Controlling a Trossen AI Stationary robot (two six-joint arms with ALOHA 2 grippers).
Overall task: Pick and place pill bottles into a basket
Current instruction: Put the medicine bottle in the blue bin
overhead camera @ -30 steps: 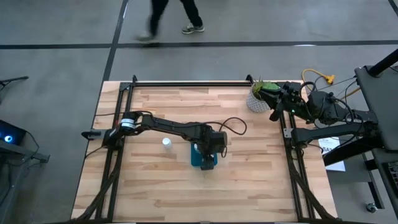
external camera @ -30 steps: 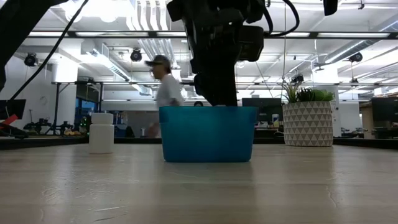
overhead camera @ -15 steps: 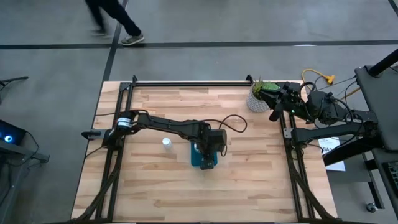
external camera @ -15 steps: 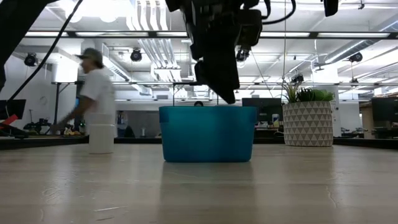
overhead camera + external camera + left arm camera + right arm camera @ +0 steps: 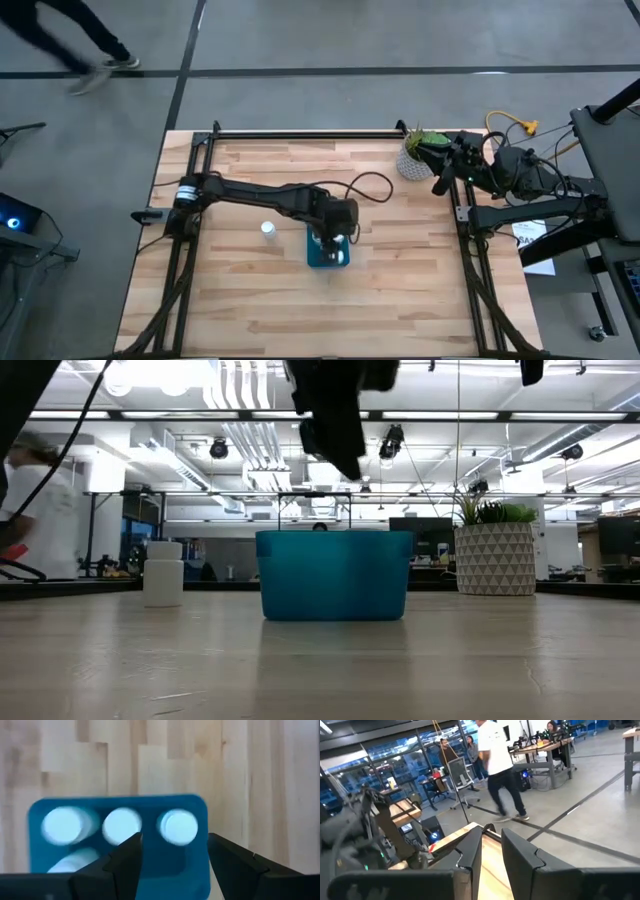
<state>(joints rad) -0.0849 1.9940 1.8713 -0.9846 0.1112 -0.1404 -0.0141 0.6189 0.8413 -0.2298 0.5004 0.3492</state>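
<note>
The basket (image 5: 329, 251) is seen near the middle of the table (image 5: 400, 300), standing flat. In the left wrist view the basket (image 5: 195, 850) is shown from straight above with 3 white caps in a row along one long side, and a 4th white shape partly hidden behind a finger; these pill bottles (image 5: 178, 826) are blurred. From the low view nothing inside the basket (image 5: 333, 574) can be made out, only its teal wall. 1 pill bottle (image 5: 267, 229) is left upright on the table just beside the basket, on its left-arm side; in the low view it (image 5: 163, 573) stands apart from the basket, untouched.

The left gripper (image 5: 331, 240) is held above the basket; in the low view it (image 5: 335, 430) hangs clear of the rim. Its fingers (image 5: 125, 862) are spread apart with nothing between them.

The right gripper (image 5: 440, 178) is parked at the table's right edge, beside a white plant pot (image 5: 414, 160). Its fingers (image 5: 470, 851) are seen slightly parted and empty, pointed into the room, where a person (image 5: 496, 765) is walking. Legs of a person (image 5: 60, 40) are seen on the floor beyond the table in the high view.
</note>
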